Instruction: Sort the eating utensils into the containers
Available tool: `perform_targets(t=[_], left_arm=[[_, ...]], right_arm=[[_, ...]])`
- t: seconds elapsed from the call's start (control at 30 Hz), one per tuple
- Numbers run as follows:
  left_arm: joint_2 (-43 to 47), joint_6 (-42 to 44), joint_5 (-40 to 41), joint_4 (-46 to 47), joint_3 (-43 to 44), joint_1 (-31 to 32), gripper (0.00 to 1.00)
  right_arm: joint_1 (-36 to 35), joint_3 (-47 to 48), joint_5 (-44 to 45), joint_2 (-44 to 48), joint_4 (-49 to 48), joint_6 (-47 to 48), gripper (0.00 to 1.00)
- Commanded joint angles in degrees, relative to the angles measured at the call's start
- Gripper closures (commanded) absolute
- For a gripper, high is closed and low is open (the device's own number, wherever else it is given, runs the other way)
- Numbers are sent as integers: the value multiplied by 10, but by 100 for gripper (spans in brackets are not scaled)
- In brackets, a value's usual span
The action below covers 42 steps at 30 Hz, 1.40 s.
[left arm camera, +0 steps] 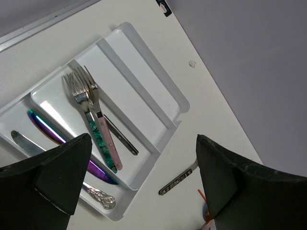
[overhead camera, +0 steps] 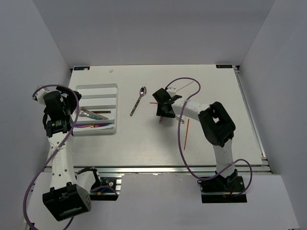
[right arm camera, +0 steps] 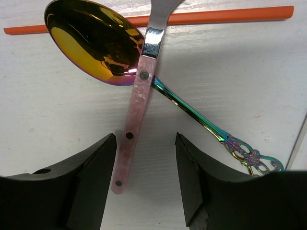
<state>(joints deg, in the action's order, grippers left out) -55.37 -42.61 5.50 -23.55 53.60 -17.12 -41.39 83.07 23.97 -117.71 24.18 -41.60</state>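
The white cutlery tray (overhead camera: 96, 90) sits at the left and holds several utensils: forks (left arm camera: 86, 91) with pink and green handles, a rainbow knife (left arm camera: 48, 128) and a silver piece (left arm camera: 98, 197). My left gripper (overhead camera: 61, 108) is open and empty above the tray's left side. My right gripper (right arm camera: 145, 178) is open low over the table, its jaws either side of a pink-handled utensil (right arm camera: 136, 112). That utensil lies across a gold-bowled rainbow spoon (right arm camera: 93, 40). An orange-red stick (right arm camera: 211, 15) lies behind them. A silver spoon (overhead camera: 138, 100) lies mid-table.
Another red stick (overhead camera: 186, 127) lies on the table right of my right gripper. The right arm's purple cable (overhead camera: 183, 139) loops over the table. A dark patterned handle (left arm camera: 178, 179) shows on the table beside the tray. Grey walls enclose the table.
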Motion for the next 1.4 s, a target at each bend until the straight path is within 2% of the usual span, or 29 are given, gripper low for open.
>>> perform_targets(t=[0.0,0.2,0.5,0.53,0.57,0.6,0.67,0.77,0.97,1.0,1.03,1.13,1.23,1.33,1.37], left_arm=[[-3,16,21,-28,40,-2,2],[4,28,29,-32,42,-1,2],[0,29,-37,6,6,-2,2],[0,29,-41,9,1,-2,2],[-1,29,-46,10,-2,-2,2],[-2,30,-49,12,-3,-2,2],[0,33,-54,15,-10,-2,2],[-3,39,-89,25,-19,-1,2],[-12,45,-162,54,-30,-1,2],[-14,44,-185,80,-38,-1,2],[-15,40,-244,99,-44,1,2],[-18,10,-319,183,-66,41,2],[-32,0,-325,227,-68,117,2],[-65,-29,-330,298,-74,221,2],[-75,-39,-327,314,-72,270,2]], right_arm=[[-1,-6,15,24,-12,2,42],[-2,2,12,13,-19,12,43],[-2,31,26,-7,-11,13,47],[-2,33,23,-13,-10,13,49],[-1,37,21,-23,-10,11,57],[-1,39,20,-28,-7,5,59],[-1,41,26,-31,-2,-4,71],[-1,21,23,-11,-21,-12,81],[1,2,35,45,-25,-11,97],[0,-3,38,57,-25,-9,97],[0,-11,40,74,-33,-4,98],[-1,-51,49,172,-61,15,98],[-1,-96,39,232,-112,56,100],[-3,-156,-104,304,-225,149,100],[-3,-158,-174,310,-232,167,100]])
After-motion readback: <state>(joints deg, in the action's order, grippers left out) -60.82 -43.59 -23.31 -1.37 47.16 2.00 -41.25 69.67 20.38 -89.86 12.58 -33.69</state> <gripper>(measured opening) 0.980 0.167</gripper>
